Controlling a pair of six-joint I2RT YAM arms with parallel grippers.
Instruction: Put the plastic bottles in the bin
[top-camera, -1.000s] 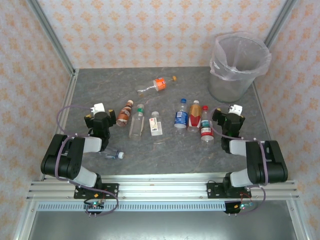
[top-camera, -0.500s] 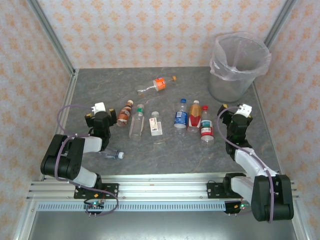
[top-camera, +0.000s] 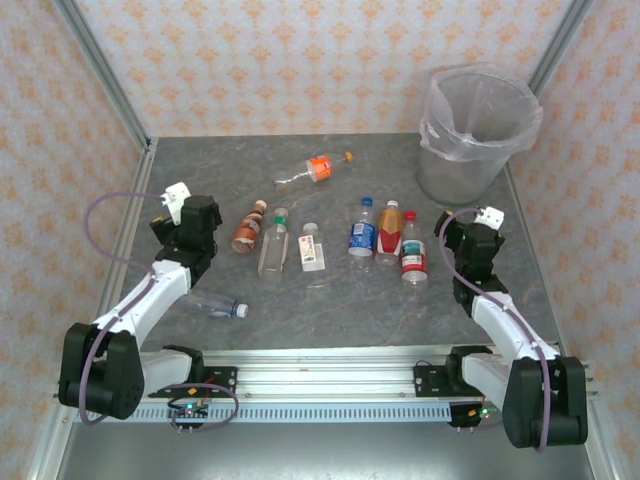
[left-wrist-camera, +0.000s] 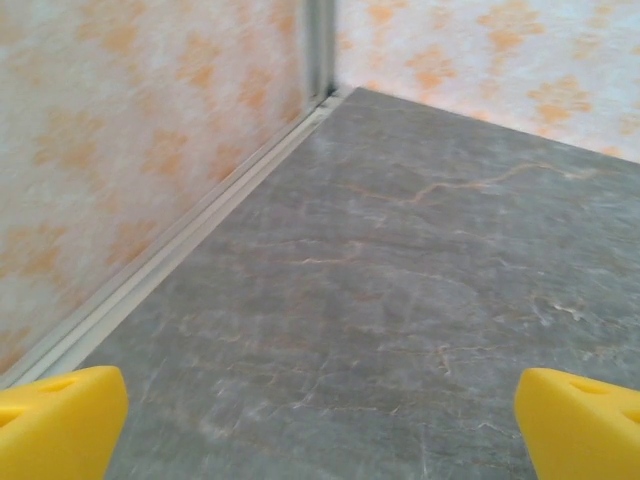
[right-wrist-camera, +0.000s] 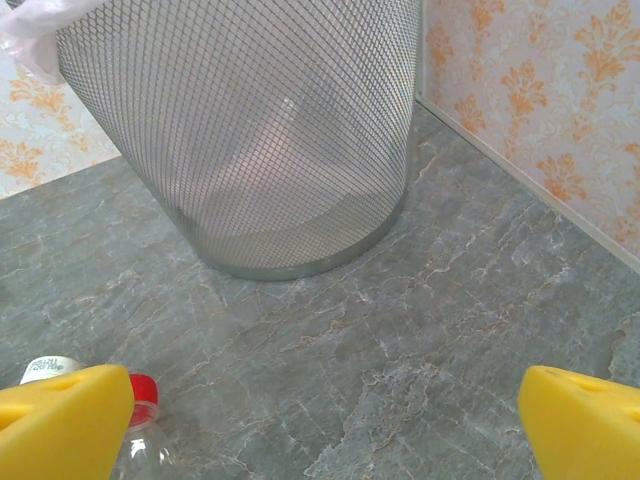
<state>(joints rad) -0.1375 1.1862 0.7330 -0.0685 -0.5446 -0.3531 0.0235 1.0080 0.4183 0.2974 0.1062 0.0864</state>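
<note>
Top external view: the left tool (top-camera: 183, 218), jaws wide and empty, hangs near the desk's (top-camera: 330, 300) left edge. The right tool (top-camera: 468, 238), equally wide, faces the bin (top-camera: 455, 175) at the far right corner. The plastic bottles (top-camera: 362, 235) lie between the arms.

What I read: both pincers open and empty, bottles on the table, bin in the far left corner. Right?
No: the top external view shows the bin in the far right corner of the table, not the far left. The rest holds: left pincer and right pincer open and empty, bottles on the table.
</note>
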